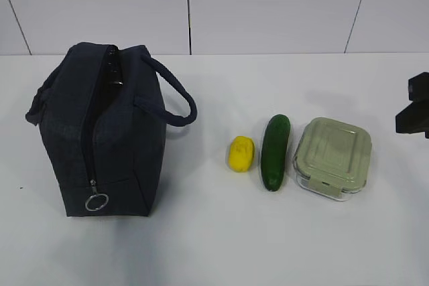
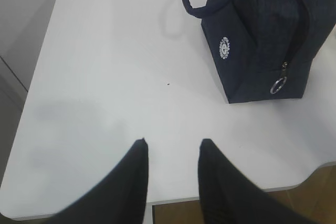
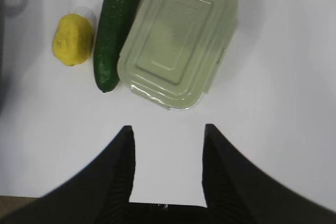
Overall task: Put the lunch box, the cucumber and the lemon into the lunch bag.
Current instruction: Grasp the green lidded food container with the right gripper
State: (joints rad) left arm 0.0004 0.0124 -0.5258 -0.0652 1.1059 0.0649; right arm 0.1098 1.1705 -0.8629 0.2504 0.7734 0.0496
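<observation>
Lunch box [image 3: 178, 38] fills the upper centre of the right wrist view, above the right gripper [image 3: 168, 132], whose fingers stand apart and empty. Cucumber [image 3: 116, 24] lies just left of it, lemon [image 3: 73, 39] further left. In the left wrist view, the left gripper [image 2: 172, 148], spread and empty, sits low, with the lunch bag [image 2: 257, 35] upper right, well apart.
</observation>
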